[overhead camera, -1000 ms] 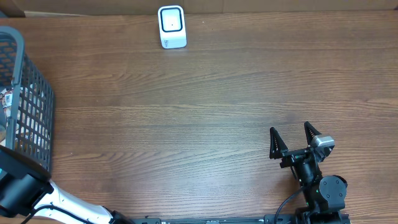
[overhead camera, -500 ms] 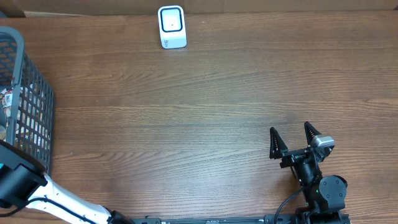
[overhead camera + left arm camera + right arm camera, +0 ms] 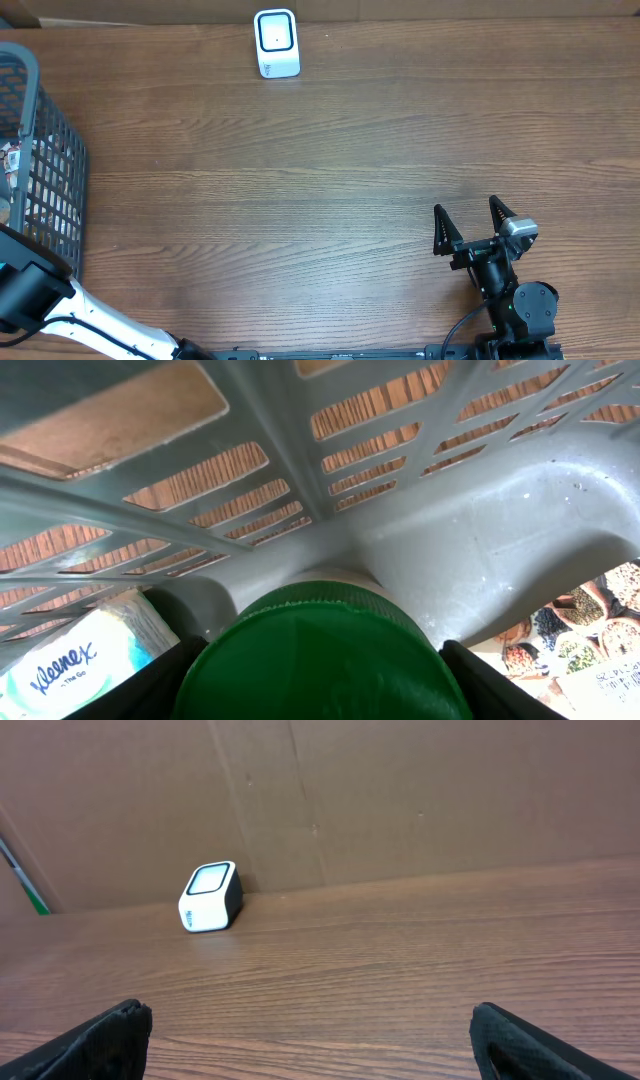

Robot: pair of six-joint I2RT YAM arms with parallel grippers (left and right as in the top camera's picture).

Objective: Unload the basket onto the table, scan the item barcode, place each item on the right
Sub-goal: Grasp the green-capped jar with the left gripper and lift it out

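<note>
In the left wrist view, the item, a container with a round green lid (image 3: 320, 660), sits inside the grey basket (image 3: 480, 510). My left gripper (image 3: 320, 685) is down in the basket, and its black fingers (image 3: 165, 685) press against both sides of the lid. No barcode shows. The white scanner (image 3: 276, 42) stands at the table's far edge and also shows in the right wrist view (image 3: 211, 897). My right gripper (image 3: 466, 225) rests open at the near right, nothing between its fingers (image 3: 505, 1035).
The grey mesh basket (image 3: 50, 170) stands at the table's left edge, with my left arm (image 3: 35, 290) reaching into it. Inside lie a Kleenex pack (image 3: 70, 665) and a printed snack packet (image 3: 585, 640). A cardboard wall (image 3: 400, 790) backs the table.
My left arm has sunk slightly at the basket's near side in the overhead view, then held still. The right arm has not moved.
</note>
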